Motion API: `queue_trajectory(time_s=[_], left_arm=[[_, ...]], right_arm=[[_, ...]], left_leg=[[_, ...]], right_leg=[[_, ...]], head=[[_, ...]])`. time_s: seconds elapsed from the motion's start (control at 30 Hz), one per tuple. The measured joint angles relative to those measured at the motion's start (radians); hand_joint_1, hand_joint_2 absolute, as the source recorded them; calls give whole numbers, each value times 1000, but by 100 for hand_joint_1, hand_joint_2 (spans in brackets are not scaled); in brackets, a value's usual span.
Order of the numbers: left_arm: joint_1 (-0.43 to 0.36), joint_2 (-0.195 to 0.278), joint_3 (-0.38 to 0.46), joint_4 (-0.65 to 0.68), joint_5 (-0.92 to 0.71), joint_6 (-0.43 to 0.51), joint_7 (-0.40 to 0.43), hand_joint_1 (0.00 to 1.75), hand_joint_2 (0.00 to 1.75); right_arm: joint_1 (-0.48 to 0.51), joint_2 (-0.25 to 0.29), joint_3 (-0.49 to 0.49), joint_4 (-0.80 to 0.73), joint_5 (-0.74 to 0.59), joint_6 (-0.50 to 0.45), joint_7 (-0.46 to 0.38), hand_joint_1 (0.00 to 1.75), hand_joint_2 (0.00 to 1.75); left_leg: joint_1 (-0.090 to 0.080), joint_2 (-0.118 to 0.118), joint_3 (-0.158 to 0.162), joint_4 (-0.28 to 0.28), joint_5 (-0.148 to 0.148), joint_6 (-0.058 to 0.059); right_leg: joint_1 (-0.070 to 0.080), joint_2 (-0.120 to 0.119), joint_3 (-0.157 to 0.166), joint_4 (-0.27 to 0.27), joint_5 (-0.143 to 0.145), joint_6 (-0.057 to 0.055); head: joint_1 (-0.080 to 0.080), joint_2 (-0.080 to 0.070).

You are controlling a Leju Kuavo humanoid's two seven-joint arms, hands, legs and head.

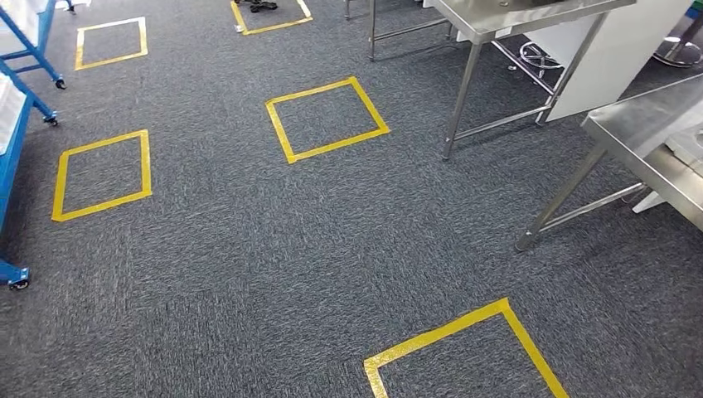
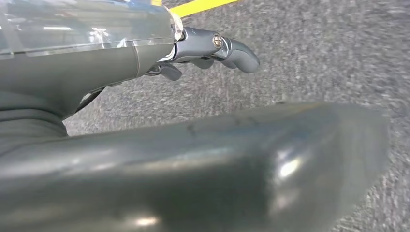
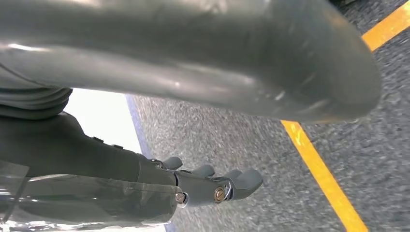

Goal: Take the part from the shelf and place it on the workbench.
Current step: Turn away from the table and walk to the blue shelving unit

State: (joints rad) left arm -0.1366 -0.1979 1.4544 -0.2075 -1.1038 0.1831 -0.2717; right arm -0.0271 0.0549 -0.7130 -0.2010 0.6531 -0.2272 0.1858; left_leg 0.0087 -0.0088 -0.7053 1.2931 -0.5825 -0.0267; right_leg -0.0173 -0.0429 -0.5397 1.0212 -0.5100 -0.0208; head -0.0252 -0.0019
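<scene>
My left hand (image 2: pixel 121 63) hangs over grey carpet, its thick thumb (image 2: pixel 217 164) apart from the lightly bent fingers (image 2: pixel 232 50), and nothing lies between them. In the same way my right hand (image 3: pixel 96 159) hangs above the carpet, with its fingers (image 3: pixel 227 186) spread from the thumb (image 3: pixel 217 53) and holding nothing. A steel workbench (image 1: pixel 655 124) stands at the right edge of the head view. The blue frame of a wheeled shelf (image 1: pixel 12 157) runs along the left edge.
A second steel table (image 1: pixel 514 16) stands at the back right, with a white cabinet (image 1: pixel 605 58) behind it. Yellow tape squares (image 1: pixel 326 118) mark the grey carpet, one close in front (image 1: pixel 464 348). The shelf's castors (image 1: pixel 18 282) sit at the left.
</scene>
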Motion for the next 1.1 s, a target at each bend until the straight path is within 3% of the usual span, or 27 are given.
queue_trajectory(time_s=[0.07, 0.13, 0.2, 0.27, 0.33, 0.4, 0.43, 0.47, 0.5, 0.53, 0.6, 0.63, 0.7, 0.77, 0.83, 0.9, 0.97, 1.0, 1.03, 1.1], left_arm=[[3, 0, -7, 0, -6, 0, 1, 0, 0], [2, 0, -16, 0, -12, -1, 1, 0, 0], [1, 1, -22, 0, -17, -1, 1, 0, 0], [4, 1, -26, 0, -20, -1, 1, 0, 0], [6, 1, -31, 0, -25, -1, 2, 0, 0], [5, 1, -38, 0, -29, -2, 3, 0, 0], [5, 1, -40, 0, -31, -2, 3, 0, 0], [6, 0, -43, 0, -33, -3, 4, 0, 0], [7, 0, -45, 0, -34, -3, 5, 0, 0], [8, 0, -46, 0, -35, -3, 5, 0, 0], [8, 0, -47, 0, -36, -4, 6, 0, 0], [7, 0, -48, 0, -36, -4, 7, 0, 0], [6, 1, -52, 0, -38, -4, 7, 0, 0], [8, 1, -55, 0, -40, -4, 8, 0, 0], [10, 1, -56, 0, -41, -4, 9, 0, 0], [8, 1, -59, 0, -41, -5, 10, 0, 0], [8, 1, -63, 0, -42, -4, 10, 0, 0], [9, 1, -64, 0, -42, -4, 10, 0, 0], [11, 1, -64, 0, -42, -3, 10, 0, 0], [11, 1, -65, 0, -42, -2, 10, 0, 0]], right_arm=[[-3, 0, -5, 0, -4, -2, 0, 0, 0], [-4, 0, -10, 0, -7, -4, 0, 0, 0], [-7, 0, -17, 0, -9, -4, 0, 0, 0], [-12, 0, -20, 0, -11, -5, 0, 0, 0], [-12, -1, -22, 0, -12, -6, 0, 0, 0], [-10, -2, -26, 0, -13, -6, 0, 0, 0], [-8, -2, -29, 0, -13, -6, 0, 0, 0], [-7, -2, -31, 0, -13, -6, 0, 0, 0], [-6, -2, -34, 0, -13, -7, 0, 0, 0], [-6, -3, -36, 0, -13, -7, 0, 0, 0], [-6, -3, -40, 0, -13, -7, 0, 0, 0], [-7, -3, -42, 0, -13, -7, 0, 0, 0], [-8, -3, -44, 0, -12, -7, 0, 0, 0], [-9, -3, -45, 0, -9, -6, 0, 0, 0], [-10, -4, -45, 0, -5, -5, -1, 0, 0], [-6, -5, -45, 0, -2, -4, -1, 0, 0], [-4, -7, -45, 0, 1, -3, -1, 0, 0], [-4, -7, -45, 0, 3, -2, -2, 0, 0], [-5, -7, -45, 0, 5, -1, -3, 0, 0], [-6, -7, -45, 0, 10, 4, -5, 0, 0]], left_leg=[[0, 20, 63, -117, 65, 5], [-9, 60, 127, -241, 105, 17], [-18, 72, 141, -278, 108, 26], [-16, 50, 144, -288, 115, 36], [-11, 31, 152, -302, 125, 48], [-10, 11, 153, -307, 131, 55], [-11, 0, 152, -306, 132, 57], [-11, -13, 151, -306, 132, 57], [-11, -26, 151, -305, 131, 57], [-10, -40, 152, -302, 130, 55], [-9, -65, 151, -292, 125, 47], [-9, -77, 146, -284, 121, 41], [-9, -96, 136, -274, 118, 28], [-5, -106, 129, -273, 119, 16], [-5, -72, 112, -237, 95, 8], [-4, -21, 60, -126, 35, 2], [-1, -5, 2, -8, -12, -2], [0, -2, -7, 12, -10, -2], [0, 1, 4, -9, 10, -1], [-2, 29, 73, -139, 73, 7]], right_leg=[[2, -23, 6, 0, -4, 3], [5, -41, 12, 1, -9, 11], [6, -58, 17, -1, -12, 22], [4, -66, 25, -3, -15, 33], [1, -29, 13, 35, -47, 41], [-2, 22, -43, 150, -111, 42], [-3, 33, -76, 215, -137, 44], [-3, 38, -100, 257, -145, 45], [-4, 40, -109, 265, -132, 46], [-6, 43, -99, 233, -100, 48], [-12, 70, -50, 109, -27, 50], [-15, 88, -30, 59, -6, 49], [-14, 108, -18, 23, -2, 41], [-11, 89, -18, 20, 2, 27], [-10, 67, -15, 14, 5, 12], [-6, 41, -13, 12, 4, 2], [-1, 14, -13, 12, 2, -2], [1, 2, -12, 12, 1, -3], [3, -11, -11, 12, -1, -3], [4, -33, -4, 12, -5, 0]], head=[[0, 0], [0, 0], [1, 0], [1, 0], [2, 0], [5, 0], [6, 0], [6, 0], [6, 0], [6, 0], [6, 0], [6, 0], [6, 0], [6, 0], [4, 0], [1, 0], [1, 0], [1, 0], [1, 0], [1, 0]])
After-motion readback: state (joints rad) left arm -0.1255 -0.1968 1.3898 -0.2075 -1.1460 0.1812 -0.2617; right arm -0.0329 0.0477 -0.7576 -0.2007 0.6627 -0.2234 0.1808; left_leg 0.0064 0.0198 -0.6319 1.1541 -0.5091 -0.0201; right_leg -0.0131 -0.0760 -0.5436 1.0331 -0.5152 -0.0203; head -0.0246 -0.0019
